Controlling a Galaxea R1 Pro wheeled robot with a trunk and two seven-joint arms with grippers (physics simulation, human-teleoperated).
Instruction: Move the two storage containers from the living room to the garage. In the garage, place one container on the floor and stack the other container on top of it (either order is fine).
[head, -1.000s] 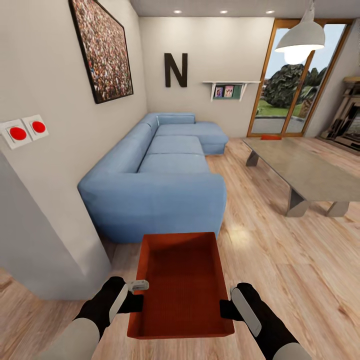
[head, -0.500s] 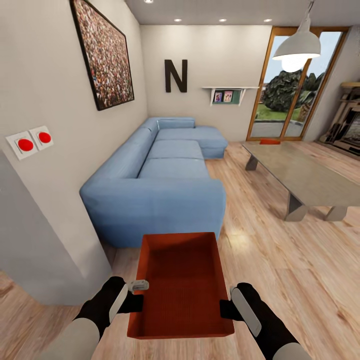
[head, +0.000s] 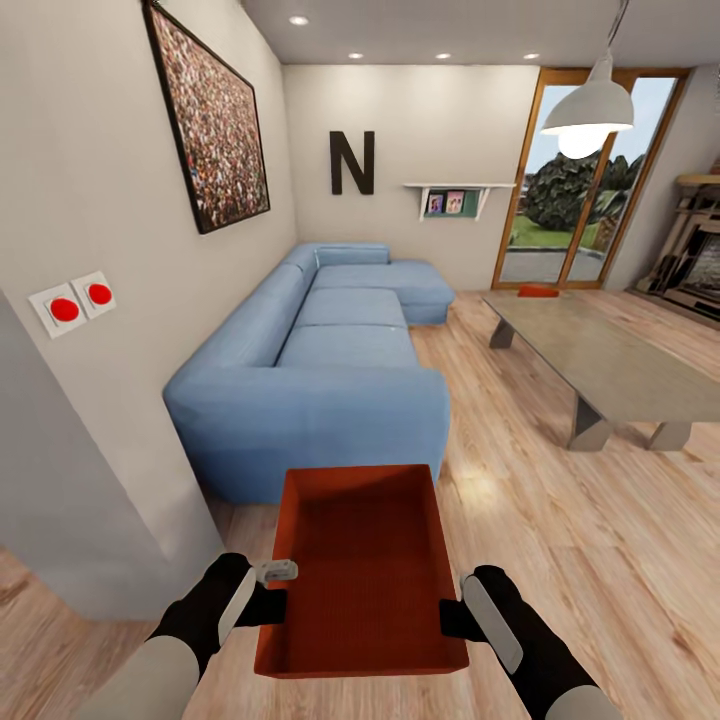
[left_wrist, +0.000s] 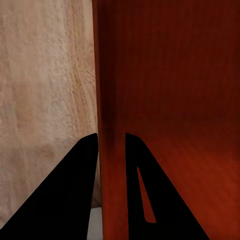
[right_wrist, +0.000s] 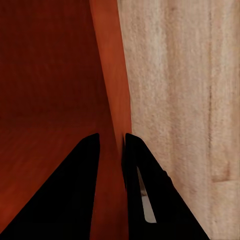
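Storage container (head: 362, 570), orange-red, lower centre of frame, carried level above the wood plank floor (head: 560, 560); left gripper (head: 276, 600) and right gripper (head: 447, 618) each pinch a side wall between narrow fingers (left_wrist: 85, 165). Second container (head: 538, 291) beyond the grey table, right. Advice: keep both grips even and the bin level while driving to the garage.

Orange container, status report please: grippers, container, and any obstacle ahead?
Left gripper and right gripper shut on opposite walls of the orange container. Container held level above wood floor. Blue sofa right ahead, second container beyond grey table.
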